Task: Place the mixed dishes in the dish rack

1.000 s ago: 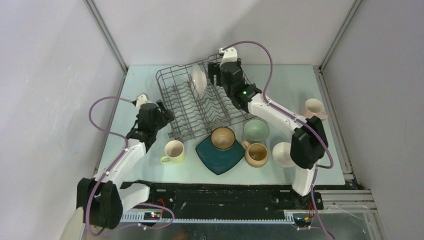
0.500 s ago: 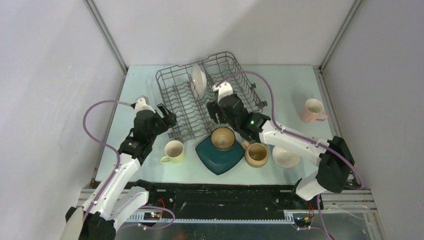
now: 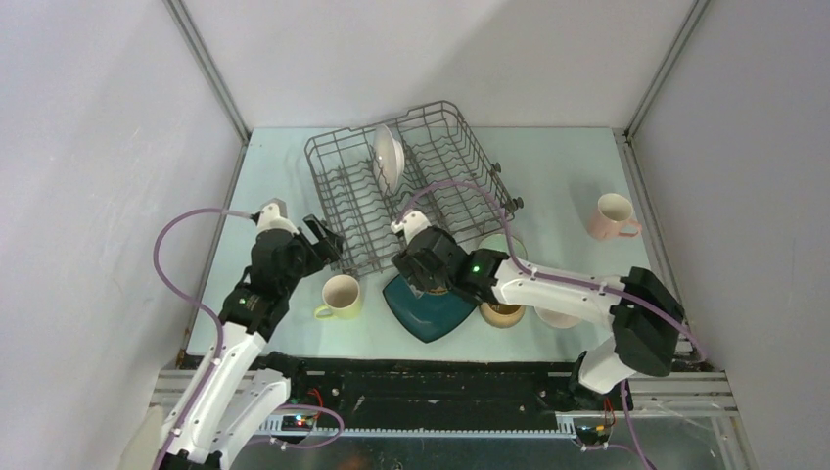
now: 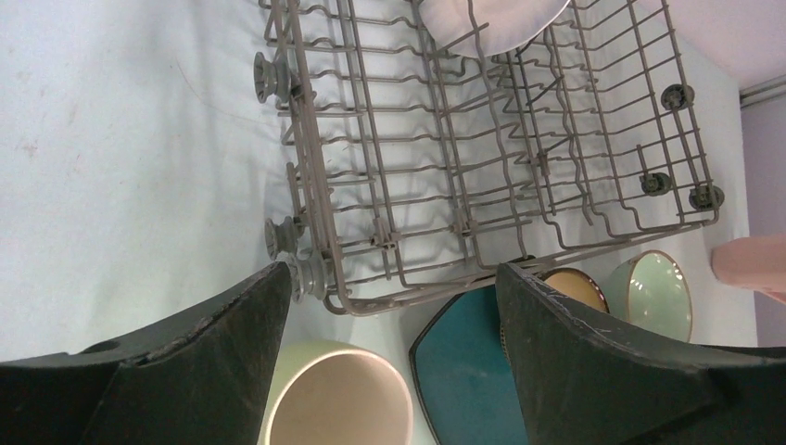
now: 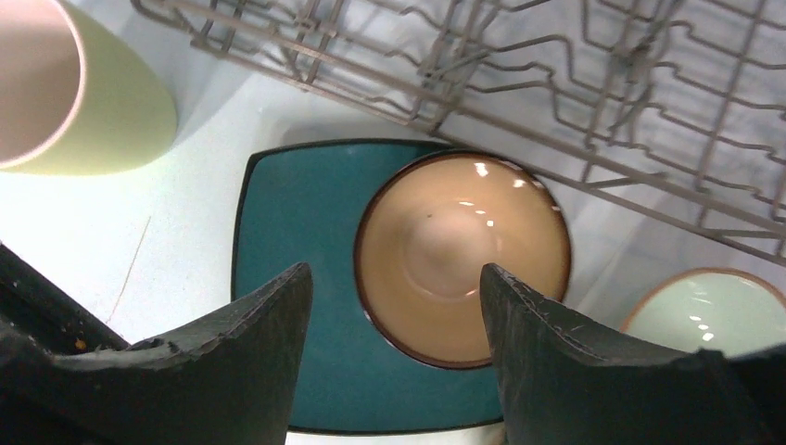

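The grey wire dish rack (image 3: 411, 186) holds a white round plate (image 3: 388, 157) upright at its far end. In front of it lie a yellow mug (image 3: 341, 294), a dark teal square plate (image 3: 426, 311), a tan mug (image 3: 502, 313) and a pale green bowl (image 3: 511, 245). My right gripper (image 3: 421, 269) is open above the brown bowl (image 5: 459, 250), which sits on the teal plate (image 5: 297, 241). My left gripper (image 3: 323, 240) is open and empty, above the rack's near left corner (image 4: 315, 278) and the yellow mug (image 4: 338, 399).
A pink mug (image 3: 615, 215) stands alone at the right. A white bowl (image 3: 560, 318) is partly hidden under the right arm. The rack's rows of tines (image 4: 445, 167) are bare apart from the plate. The cell walls close in the table on three sides.
My right gripper has come back from the rack's far end, beside the white plate, to over the brown bowl. My left arm has drawn back slightly towards the near left.
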Robot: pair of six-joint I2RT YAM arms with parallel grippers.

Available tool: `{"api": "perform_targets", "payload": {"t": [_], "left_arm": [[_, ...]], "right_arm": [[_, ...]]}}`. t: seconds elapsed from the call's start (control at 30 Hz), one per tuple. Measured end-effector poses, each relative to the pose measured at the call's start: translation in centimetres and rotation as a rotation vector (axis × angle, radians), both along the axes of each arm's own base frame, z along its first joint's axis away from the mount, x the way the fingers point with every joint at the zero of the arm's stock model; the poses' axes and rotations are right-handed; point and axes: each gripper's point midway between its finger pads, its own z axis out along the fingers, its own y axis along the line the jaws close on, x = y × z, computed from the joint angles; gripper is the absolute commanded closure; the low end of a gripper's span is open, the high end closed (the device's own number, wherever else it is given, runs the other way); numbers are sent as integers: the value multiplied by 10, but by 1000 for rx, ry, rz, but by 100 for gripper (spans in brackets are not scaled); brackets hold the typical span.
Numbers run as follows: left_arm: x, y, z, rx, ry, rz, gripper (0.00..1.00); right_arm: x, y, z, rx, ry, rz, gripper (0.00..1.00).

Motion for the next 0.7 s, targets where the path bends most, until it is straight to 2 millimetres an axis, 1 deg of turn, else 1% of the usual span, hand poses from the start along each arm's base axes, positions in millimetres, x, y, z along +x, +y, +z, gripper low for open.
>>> {"api": "perform_targets", "payload": {"t": [0.17,0.3,0.33,0.4,0.57,0.7], "left_arm": [[-5,6,-2,13,10,24,10],[-9,14,0,26,2,56,9],[-9,15,0,27,0,61,9],[-10,17,1,29,-6,71,9],[-15,20,-14,36,20,84,10],[-17,20,-20,38,33,85,9]], "right_arm": [[-14,12,-35,-60,61,53,32],[-18,13,-57,-109,89,63,34],[-18,12,-62,-120,93,61,37],[-17,10,-70,-143,96,55,38],[-13,5,-88,-200,96,38,39],[-13,2,-100,-229,104,33,44]]}}
